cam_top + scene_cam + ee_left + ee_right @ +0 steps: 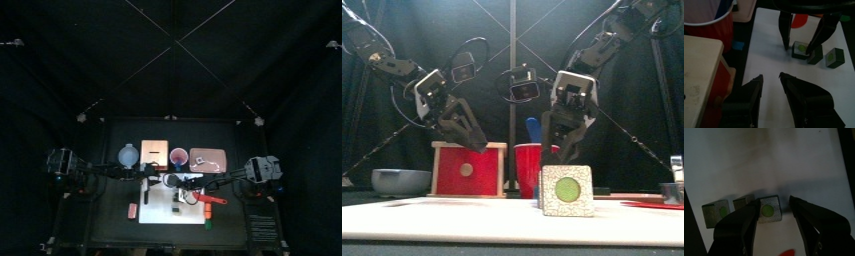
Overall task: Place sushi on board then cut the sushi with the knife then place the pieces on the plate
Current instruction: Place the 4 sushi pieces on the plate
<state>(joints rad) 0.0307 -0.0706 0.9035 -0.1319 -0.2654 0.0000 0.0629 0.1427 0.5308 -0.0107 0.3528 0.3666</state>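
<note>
Three dark green sushi pieces lie apart on the white cutting board [771, 163]. My right gripper [774, 210] is open, its jaws standing on either side of one piece [769, 209], with a small gap showing. The other two pieces [744, 202] [717, 211] lie beside it. From the front, the nearest piece [567, 190] stands on edge in front of the right gripper [569, 135]. My left gripper [771, 82] is open over bare board with nothing between its fingers, a little short of the pieces [802, 48] [834, 57]. The red knife [214, 200] lies on the board's right side.
Along the back stand a blue-grey bowl [400, 182], the wooden box with a red drawer front [469, 170], the red cup [529, 165] holding the blue knife [533, 128], and the pink tray [210, 157]. An orange toy [132, 210] lies at the board's right edge.
</note>
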